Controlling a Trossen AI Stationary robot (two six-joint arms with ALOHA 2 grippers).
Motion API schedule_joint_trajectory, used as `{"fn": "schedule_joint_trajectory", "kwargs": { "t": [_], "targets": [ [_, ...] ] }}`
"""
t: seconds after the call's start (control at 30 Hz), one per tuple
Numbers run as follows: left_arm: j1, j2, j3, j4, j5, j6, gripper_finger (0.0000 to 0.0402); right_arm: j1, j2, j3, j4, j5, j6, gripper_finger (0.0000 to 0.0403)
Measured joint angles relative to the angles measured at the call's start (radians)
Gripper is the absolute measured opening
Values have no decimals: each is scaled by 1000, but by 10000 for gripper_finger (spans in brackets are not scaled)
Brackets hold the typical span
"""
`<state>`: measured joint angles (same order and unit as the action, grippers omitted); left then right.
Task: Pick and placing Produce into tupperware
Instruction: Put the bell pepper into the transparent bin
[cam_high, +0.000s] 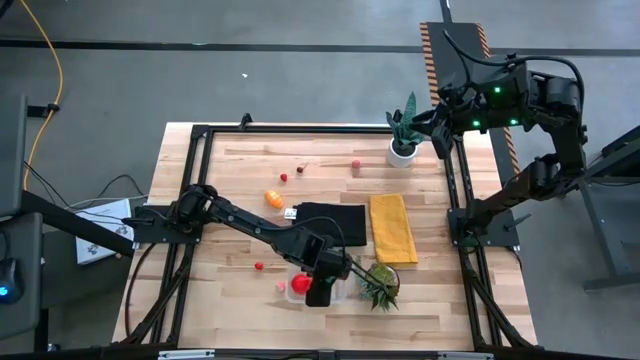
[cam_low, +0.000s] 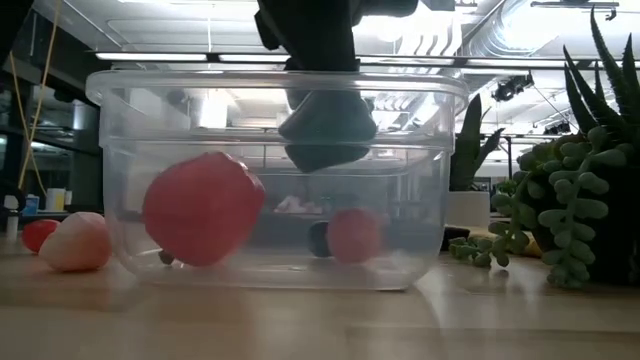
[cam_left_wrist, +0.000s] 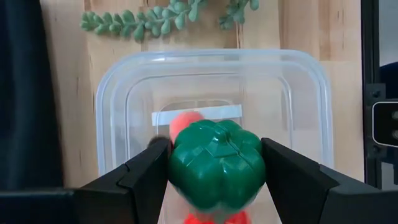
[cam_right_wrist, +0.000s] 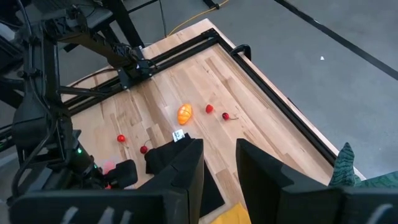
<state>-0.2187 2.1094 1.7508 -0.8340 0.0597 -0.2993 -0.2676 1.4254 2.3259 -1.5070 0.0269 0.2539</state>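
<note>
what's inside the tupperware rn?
Inside the tupperware: a large red fruit and a smaller red one, with something dark partly hidden behind it. The green pepper is held above by the left gripper.

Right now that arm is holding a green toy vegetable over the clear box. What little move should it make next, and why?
Probably open and let go. The left gripper holds the green vegetable directly above the open tupperware, already within its rim in the low view, and the large red fruit and smaller red one inside leave room. The right gripper waits off at the table's far corner.
</note>
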Motion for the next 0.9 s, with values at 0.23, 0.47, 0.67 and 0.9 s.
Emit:
{"fn": "schedule_joint_trajectory", "kwargs": {
  "t": [0.23, 0.47, 0.67, 0.9],
  "targets": [
    [0, 0, 0, -7, 0, 0, 230, 0, 0, 0, 0, 0, 0, 86],
    [1, 0, 0, -7, 0, -1, 230, 0, 0, 0, 0, 0, -9, 86],
    [1, 0, 0, -7, 4, -1, 230, 0, 0, 0, 0, 0, -11, 86],
    [1, 0, 0, -38, 22, 4, 230, 0, 0, 0, 0, 0, -19, 86]
  ]
}}
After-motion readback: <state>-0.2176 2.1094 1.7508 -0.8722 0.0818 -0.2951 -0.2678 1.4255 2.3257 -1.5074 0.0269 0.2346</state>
